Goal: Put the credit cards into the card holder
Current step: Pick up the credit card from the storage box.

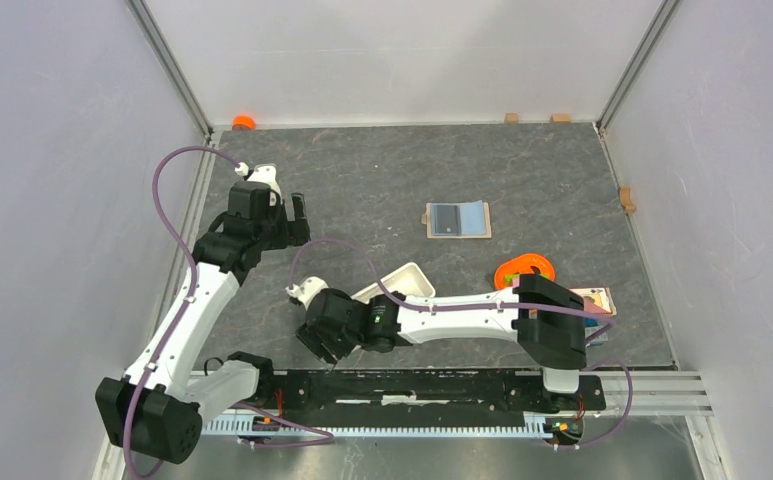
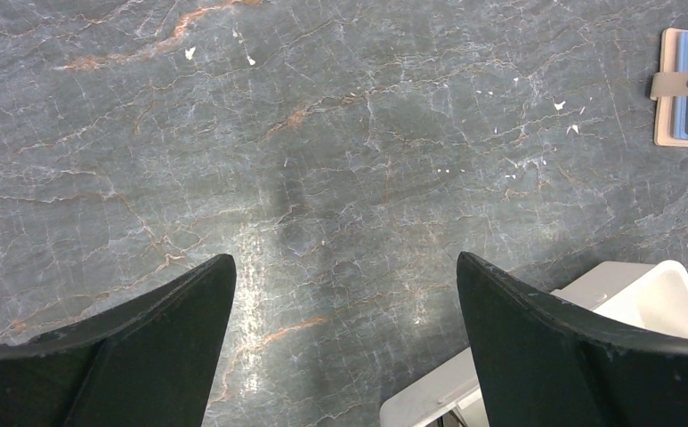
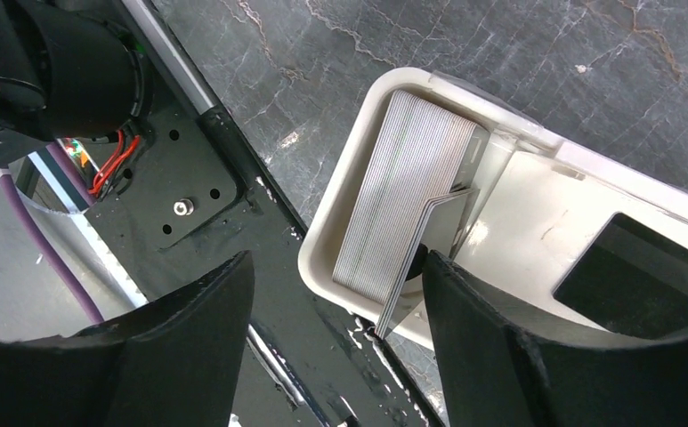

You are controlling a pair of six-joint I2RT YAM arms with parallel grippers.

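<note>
Seen from above, the tray (image 1: 407, 280) lies low in the middle of the table. Its visible part slants from lower left to upper right, and the rest is hidden under the right arm (image 1: 462, 315). That arm stretches leftward, nearly level, from its base at lower right, with the wrist bent down so the right gripper (image 1: 324, 345) hangs by the tray's hidden end. The left arm (image 1: 202, 300) rises from lower left and folds at the elbow, and the left gripper (image 1: 298, 215) sits left of centre, well apart from the tray. A tan wallet (image 1: 458, 219) lies above the tray and an orange bowl (image 1: 524, 270) to its right. In the left wrist view the left gripper (image 2: 344, 258) is spread wide, with only bare table between its fingers (image 2: 171, 338). A tray corner (image 2: 660, 289) shows at lower right. In the right wrist view the tray (image 3: 536, 222) runs from upper centre to lower right, its rounded end beside the black base plate (image 3: 189, 196). A stack of cards (image 3: 407, 187) stands on edge at that end, with one card (image 3: 424, 258) leaning off it. A black card (image 3: 629, 276) lies flat on the tray floor at right, its edges in line with the walls, partly behind a finger. The right gripper (image 3: 335, 262) is wide apart above the tray's end. I cannot tell whether the leaning card touches a finger.
</note>
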